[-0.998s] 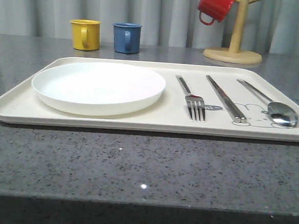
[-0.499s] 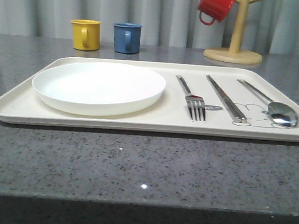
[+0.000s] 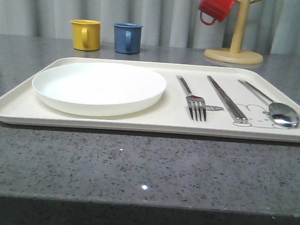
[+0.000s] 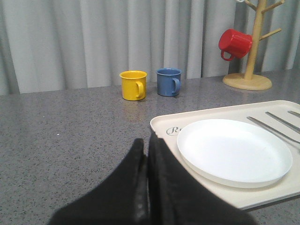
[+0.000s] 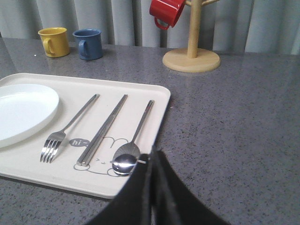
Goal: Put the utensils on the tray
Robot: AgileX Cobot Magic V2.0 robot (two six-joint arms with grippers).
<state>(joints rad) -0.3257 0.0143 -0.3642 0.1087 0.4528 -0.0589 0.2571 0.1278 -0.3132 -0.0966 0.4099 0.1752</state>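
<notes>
fork (image 3: pixel 194 98): polished silver metal, mirror-bright tines
chopsticks (image 3: pixel 226 99): brushed silver metal
spoon (image 3: pixel 277 108): shiny metal, reflective bowl
tray (image 3: pixel 139 123): cream, smooth matt, plastic-looking
plate (image 3: pixel 98 86): white, smooth, soft sheen
table (image 3: pixel 136 165): grey speckled stone look, glossy
mug tree (image 3: pixel 236 41): pale bare wood
curtain (image 3: pixel 157 10): grey cloth, matt folds

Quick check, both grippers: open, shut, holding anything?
Left gripper: shut, holding nothing, by the tray.
Right gripper: shut, holding nothing, near the spoon.
</notes>
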